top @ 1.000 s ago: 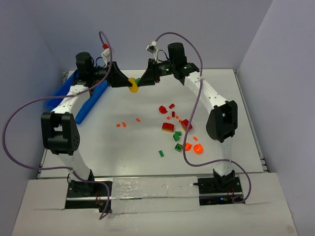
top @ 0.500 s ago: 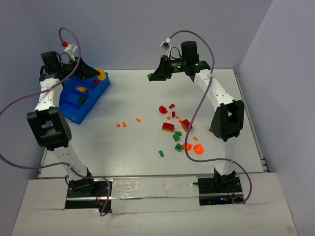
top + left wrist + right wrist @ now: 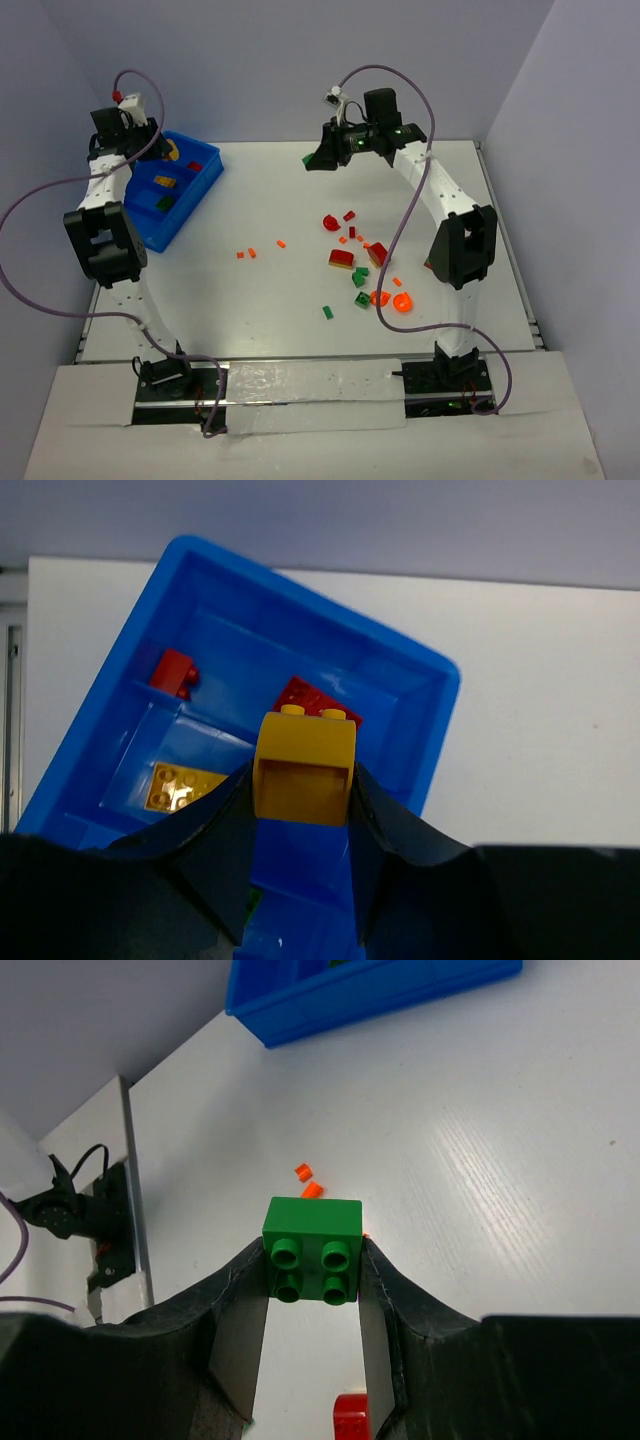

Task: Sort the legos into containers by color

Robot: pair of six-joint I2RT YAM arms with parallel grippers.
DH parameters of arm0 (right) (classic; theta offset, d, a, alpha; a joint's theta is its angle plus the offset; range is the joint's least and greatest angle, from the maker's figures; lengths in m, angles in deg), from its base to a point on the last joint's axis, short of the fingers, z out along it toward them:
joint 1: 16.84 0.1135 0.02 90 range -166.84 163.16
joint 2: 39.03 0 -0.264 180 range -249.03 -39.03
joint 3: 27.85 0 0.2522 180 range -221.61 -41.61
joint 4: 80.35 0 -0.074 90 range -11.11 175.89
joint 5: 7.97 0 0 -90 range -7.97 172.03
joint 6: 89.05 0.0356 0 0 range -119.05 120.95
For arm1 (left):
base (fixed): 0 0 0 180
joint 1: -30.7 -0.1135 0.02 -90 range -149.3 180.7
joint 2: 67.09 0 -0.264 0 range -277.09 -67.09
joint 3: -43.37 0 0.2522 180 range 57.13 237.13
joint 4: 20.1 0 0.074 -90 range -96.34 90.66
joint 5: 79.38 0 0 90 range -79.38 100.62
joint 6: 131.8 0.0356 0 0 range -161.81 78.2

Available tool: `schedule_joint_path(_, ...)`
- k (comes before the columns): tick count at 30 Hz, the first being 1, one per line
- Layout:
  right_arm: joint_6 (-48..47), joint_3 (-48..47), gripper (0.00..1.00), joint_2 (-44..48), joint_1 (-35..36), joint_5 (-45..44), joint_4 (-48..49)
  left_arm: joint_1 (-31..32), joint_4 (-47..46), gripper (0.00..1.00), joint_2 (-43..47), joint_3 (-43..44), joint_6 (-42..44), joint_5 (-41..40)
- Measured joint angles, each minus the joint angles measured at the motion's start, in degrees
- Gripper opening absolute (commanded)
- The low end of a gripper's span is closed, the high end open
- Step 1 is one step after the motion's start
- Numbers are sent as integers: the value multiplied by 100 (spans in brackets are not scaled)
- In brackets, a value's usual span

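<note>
My left gripper [image 3: 303, 780] is shut on a yellow brick [image 3: 304, 767] and holds it above the blue bin [image 3: 420, 695], which has red bricks [image 3: 172, 672] and a yellow plate [image 3: 180, 787] in its compartments. In the top view the left gripper [image 3: 160, 150] hangs over the bin [image 3: 205, 180] at far left. My right gripper [image 3: 312, 1260] is shut on a green brick [image 3: 312, 1230], held in the air over the table's far middle [image 3: 312, 160]. Loose red, green and orange legos [image 3: 360, 262] lie mid-right on the table.
Tiny orange bits [image 3: 260, 249] lie left of the main pile. Translucent orange-red pieces [image 3: 392, 299] lie at the pile's near side. A lone green brick [image 3: 327, 313] lies nearer the front. Walls close the table on three sides.
My left arm swung left from the table's middle to over the blue bin, carrying the yellow brick. My right gripper drew back slightly right with the green brick.
</note>
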Motion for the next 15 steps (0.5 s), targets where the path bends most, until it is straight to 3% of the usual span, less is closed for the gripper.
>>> schedule_joint_path(9,-187,62,0,17,11,-216,-93,16,-33,4,-2,-800,-18,-299)
schedule_joint_path(12,-217,62,0,17,23,-242,-119,46,-34,19,-2,-893,-14,-299)
schedule_joint_path(15,-253,62,0,17,34,-258,-139,83,-26,44,-2,-953,-16,-297)
